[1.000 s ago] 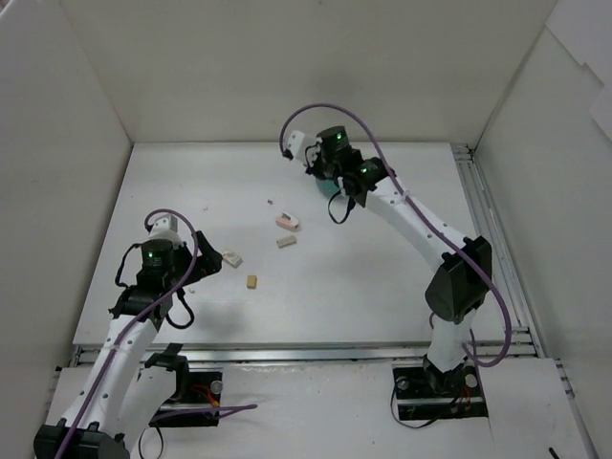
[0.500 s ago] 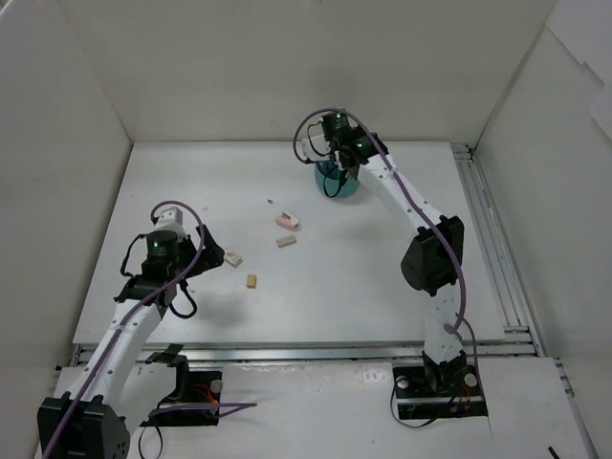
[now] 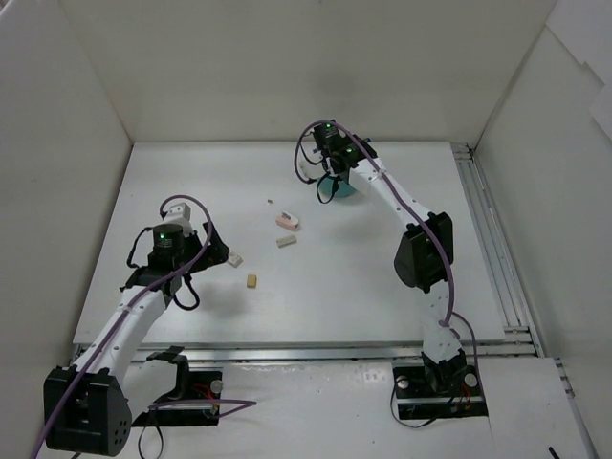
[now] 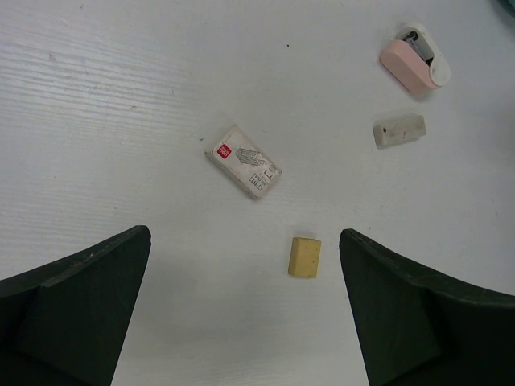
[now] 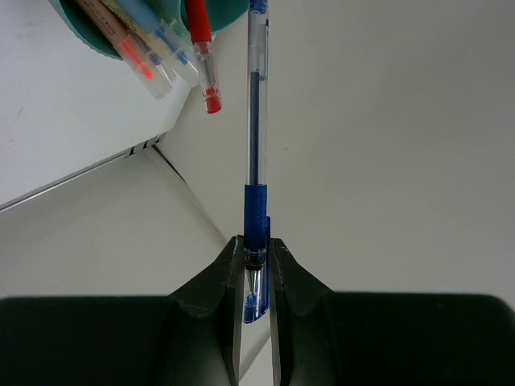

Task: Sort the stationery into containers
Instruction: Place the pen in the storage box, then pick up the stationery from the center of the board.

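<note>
My right gripper (image 5: 256, 265) is shut on the grip end of a blue pen (image 5: 256, 153). The pen's far end is clear of the rim of the teal cup (image 5: 233, 11). A red pen (image 5: 201, 48) and an orange marker (image 5: 133, 52) stick out of the cup. In the top view the right gripper (image 3: 333, 170) hangs over the teal cup (image 3: 346, 188). My left gripper (image 4: 245, 237) is open above the table. A tan eraser (image 4: 304, 257) lies between its fingers, closer to the right one. A white labelled eraser (image 4: 243, 161), a grey-white eraser (image 4: 399, 130) and a pink item (image 4: 414, 63) lie beyond.
White walls (image 3: 76, 143) close in the table on the left, back and right. A metal rail (image 3: 488, 239) runs along the right edge. A small speck (image 3: 271, 202) lies near the pink item (image 3: 287, 221).
The right arm has folded back, bringing the pen over the cup. The left arm has reached forward and right toward the erasers, jaws still open.
</note>
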